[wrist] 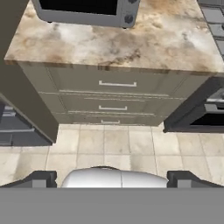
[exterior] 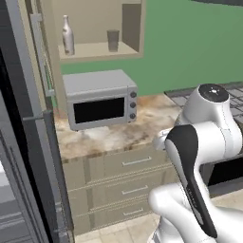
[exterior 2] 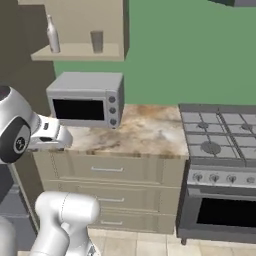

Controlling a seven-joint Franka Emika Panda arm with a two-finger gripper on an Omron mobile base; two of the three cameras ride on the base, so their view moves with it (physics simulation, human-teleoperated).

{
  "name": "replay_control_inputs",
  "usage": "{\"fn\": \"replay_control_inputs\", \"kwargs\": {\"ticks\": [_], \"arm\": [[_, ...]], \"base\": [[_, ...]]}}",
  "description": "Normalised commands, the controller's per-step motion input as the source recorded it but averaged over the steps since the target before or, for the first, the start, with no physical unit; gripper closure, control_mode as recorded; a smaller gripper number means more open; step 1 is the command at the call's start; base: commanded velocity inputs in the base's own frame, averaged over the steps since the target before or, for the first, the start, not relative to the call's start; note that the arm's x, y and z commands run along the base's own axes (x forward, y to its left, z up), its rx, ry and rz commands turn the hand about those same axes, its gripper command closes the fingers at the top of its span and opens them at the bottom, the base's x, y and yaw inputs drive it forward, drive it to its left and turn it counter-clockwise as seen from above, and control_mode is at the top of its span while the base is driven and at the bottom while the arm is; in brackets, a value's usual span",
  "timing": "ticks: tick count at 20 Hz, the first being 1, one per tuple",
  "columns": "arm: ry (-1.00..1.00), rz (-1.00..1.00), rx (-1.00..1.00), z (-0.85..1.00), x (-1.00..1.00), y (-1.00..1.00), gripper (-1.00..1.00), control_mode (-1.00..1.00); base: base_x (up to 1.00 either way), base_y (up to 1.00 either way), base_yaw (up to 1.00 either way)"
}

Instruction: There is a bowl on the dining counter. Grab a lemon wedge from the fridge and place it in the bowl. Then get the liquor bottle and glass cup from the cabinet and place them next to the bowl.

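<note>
The cabinet on the wall stands open, its door swung to the left. On its shelf the pale liquor bottle stands upright at the left. The greyish glass cup stands a little to its right. My gripper is open and empty, its fingertips far apart, hanging over the floor in front of the base drawers, well below the shelf. The fridge fills the left edge. The bowl, dining counter and lemon wedge are out of view.
A grey microwave sits on the marbled worktop under the cabinet. A stove with an oven below adjoins the worktop on the right. Tiled floor lies before the drawers.
</note>
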Motion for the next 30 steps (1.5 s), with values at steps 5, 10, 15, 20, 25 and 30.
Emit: {"fn": "replay_control_inputs", "kwargs": {"ticks": [5,10,15,20,25,30], "arm": [[0.0,0.0,0.0,0.0,0.0,0.0,-1.0,1.0],[0.0,0.0,0.0,0.0,0.0,0.0,-1.0,1.0],[-0.02,0.03,0.0,0.12,0.14,0.0,-1.0,-1.0],[-0.3,0.1,0.0,0.6,-0.21,0.0,-1.0,-1.0],[-0.32,0.18,-0.01,0.7,-0.14,0.0,-1.0,-1.0],[-0.15,0.16,-0.06,0.63,0.25,0.19,-1.0,-1.0]], "base": [[0.88,0.0,0.04],[0.88,0.0,0.0],[0.31,0.0,0.0],[0.0,0.0,0.0],[0.0,0.0,0.0],[0.0,0.0,0.0]]}}
